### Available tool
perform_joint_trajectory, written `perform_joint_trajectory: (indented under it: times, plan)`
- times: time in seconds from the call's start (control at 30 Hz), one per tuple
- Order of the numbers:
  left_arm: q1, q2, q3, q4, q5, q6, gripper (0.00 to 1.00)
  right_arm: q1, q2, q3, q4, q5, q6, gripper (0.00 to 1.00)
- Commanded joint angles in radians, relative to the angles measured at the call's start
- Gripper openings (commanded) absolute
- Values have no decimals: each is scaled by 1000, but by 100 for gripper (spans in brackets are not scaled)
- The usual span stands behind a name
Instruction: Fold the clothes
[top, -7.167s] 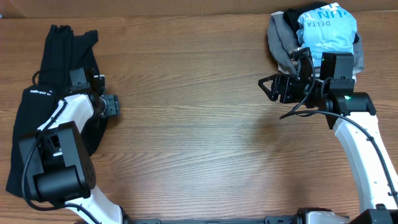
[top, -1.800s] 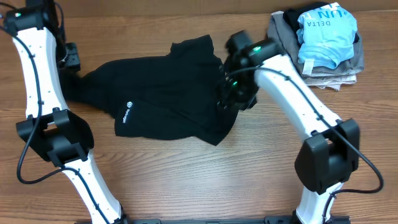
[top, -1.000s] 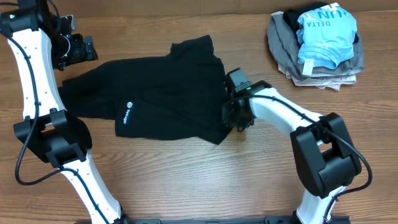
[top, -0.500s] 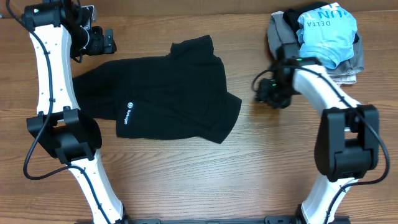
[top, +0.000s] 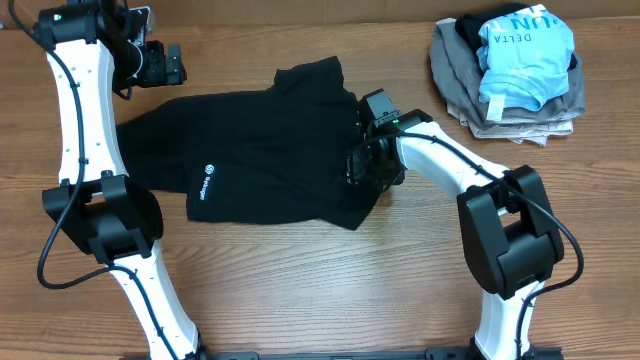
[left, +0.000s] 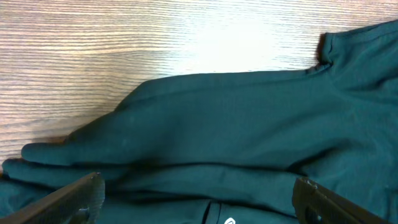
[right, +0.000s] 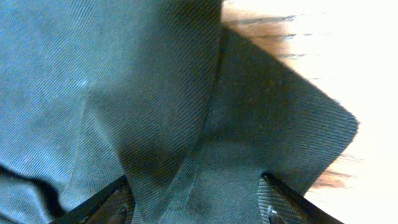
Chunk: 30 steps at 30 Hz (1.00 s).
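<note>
Right wrist view shows the right gripper (right: 199, 208) spread wide, its fingers (right: 118, 205) straddling a folded corner of the black garment (right: 124, 81). The left gripper (left: 199, 202) gapes wide above the garment's far end. Overhead, the garment lies spread on the wooden table (top: 300, 290), its small white logo (top: 204, 183) unreadable. A light blue shirt (top: 525, 45) reading "DELTA" tops a grey-beige stack (top: 460, 80), well apart.

**Robot lab bench, pretty sure**

Plain wood-grain tabletop (top: 300, 290), a white robot left arm (top: 78, 120) and right arm (top: 445, 165) trailing black cables, with a black shirt (top: 260, 150) spread out and a pile of clothes (top: 510, 70) in one corner.
</note>
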<state>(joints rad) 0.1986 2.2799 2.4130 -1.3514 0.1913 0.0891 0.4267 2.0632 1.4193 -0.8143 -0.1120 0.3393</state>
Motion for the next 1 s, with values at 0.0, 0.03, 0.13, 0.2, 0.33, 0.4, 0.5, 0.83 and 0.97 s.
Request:
perform_joint_trajectory:
  times: [0.0,0.03,0.13,0.2,0.33,0.4,0.5,0.83,0.97]
  plan:
    - [3,-11,2,6,8,21,98,5,76,-13,-4,130,41,65]
    - [3,-11,2,6,8,21,98,7,90,-13,-10,149,56,62]
    - [4,-11,2,6,8,20,98,10,112,-13,-29,179,59,40]
    - [4,-11,2,6,8,20,98,10,116,-13,-42,206,70,17]
    - [3,-11,2,6,9,20,98,5,116,-11,-39,324,103,4]
    - [3,-11,2,7,9,20,99,-17,116,-8,-14,404,84,4]
    - [3,-11,2,9,9,20,99,-72,116,12,42,446,0,4]
    - [3,-11,2,31,9,20,100,-289,116,348,-80,202,-161,9]
    - [4,-11,2,54,9,20,100,-282,111,608,-299,64,-202,30]
